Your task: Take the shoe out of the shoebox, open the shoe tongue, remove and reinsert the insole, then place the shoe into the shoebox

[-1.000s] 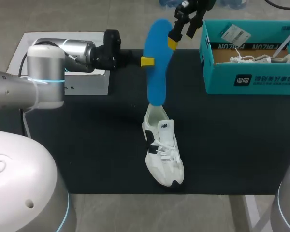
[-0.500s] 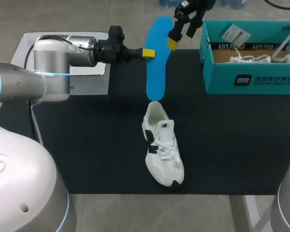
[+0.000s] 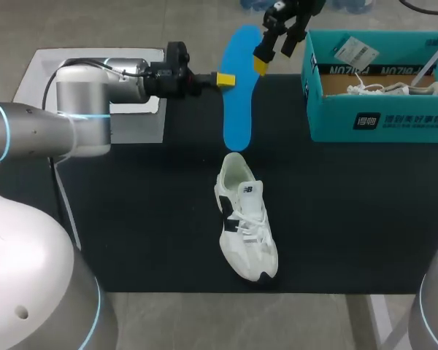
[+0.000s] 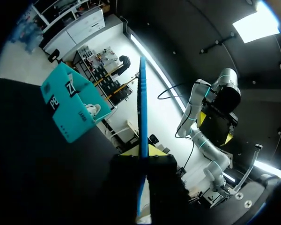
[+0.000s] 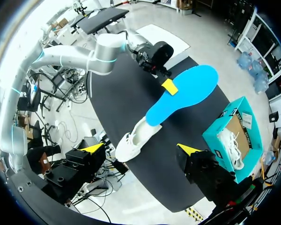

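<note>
Black matting covers the bench [image 3: 131, 219] across the head view. White shoe [image 3: 247, 226]: lower centre, lying on the mat with its heel opening toward the top of the frame and its toe near the mat's lower edge. Blue insole [image 3: 237, 102]: hanging upright above the shoe, lower end just over the heel opening, apparently not touching it.

Left claw [image 3: 225, 78]: enters from upper left, clenched on the insole's left edge. Its own wrist view shows the insole edge-on between the fingers. Right claw [image 3: 273, 55]: upper centre, released. Its own wrist view shows the yellow fingertips [image 5: 91, 148] wide apart and empty, the insole well ahead of them.

Teal shoebox [image 3: 379, 120]: upper right, open, holding a second shoe [image 3: 383, 89].

Step in hand, as judged: reinsertion.
- The lower end should enter the opening, then the insole should lean toward the toe and slide in.
- A straight downward push would likely buckle the thin foam.
- Nothing anchors the shoe, so the free right claw could steady its collar.

Room for moving:
- Open mat lies on both sides of the shoe, and the shoebox wall is well apart from it.
- The toe's nearness to the lower mat edge means a push along the shoe's length risks sliding it off.
- A white slab [image 3: 142, 127] sits under the left arm, upper left.
</note>
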Tool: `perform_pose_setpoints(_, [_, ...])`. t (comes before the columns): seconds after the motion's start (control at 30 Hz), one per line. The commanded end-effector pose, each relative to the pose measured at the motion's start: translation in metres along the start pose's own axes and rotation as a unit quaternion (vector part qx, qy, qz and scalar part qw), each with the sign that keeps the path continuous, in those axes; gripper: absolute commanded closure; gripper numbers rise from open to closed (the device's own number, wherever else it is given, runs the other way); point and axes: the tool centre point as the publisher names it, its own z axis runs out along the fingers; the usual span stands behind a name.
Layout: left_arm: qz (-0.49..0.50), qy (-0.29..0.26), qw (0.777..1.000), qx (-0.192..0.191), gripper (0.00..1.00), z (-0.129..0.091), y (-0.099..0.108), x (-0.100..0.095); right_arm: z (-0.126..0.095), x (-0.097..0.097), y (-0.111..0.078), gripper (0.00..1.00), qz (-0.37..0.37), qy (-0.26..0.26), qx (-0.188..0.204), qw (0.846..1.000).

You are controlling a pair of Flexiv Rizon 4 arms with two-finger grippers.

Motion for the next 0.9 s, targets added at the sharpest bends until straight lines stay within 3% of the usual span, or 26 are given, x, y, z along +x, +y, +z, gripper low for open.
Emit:
perform_pose_setpoints(0.03, [-0.008, -0.01, 1.0, 0.003, 1.0, 0.0, 0.001, 0.006, 0.0, 0.0, 0.0, 0.0, 0.001, 0.0, 0.0, 1.0])
perform_pose_setpoints(0.3, [-0.009, -0.011, 1.0, 0.002, 1.0, 0.0, 0.001, 0.006, 0.0, 0.0, 0.0, 0.0, 0.001, 0.0, 0.0, 1.0])
perform_pose_setpoints(0.6, [-0.009, -0.011, 1.0, 0.002, 1.0, 0.0, 0.001, 0.006, 0.003, 0.038, 0.0, 0.0, 0.075, -0.114, 0.009, 0.991])
perform_pose_setpoints(0.7, [-0.009, -0.011, 1.0, 0.002, 1.0, 0.0, 0.001, 0.006, 0.005, 0.045, -0.004, 0.0, 0.075, -0.117, -0.007, 0.99])
perform_pose_setpoints(0.9, [-0.009, -0.011, 1.0, 0.002, 1.0, 0.0, 0.001, 0.006, 0.007, 0.04, -0.013, 0.0, 0.072, -0.102, -0.017, 0.992])
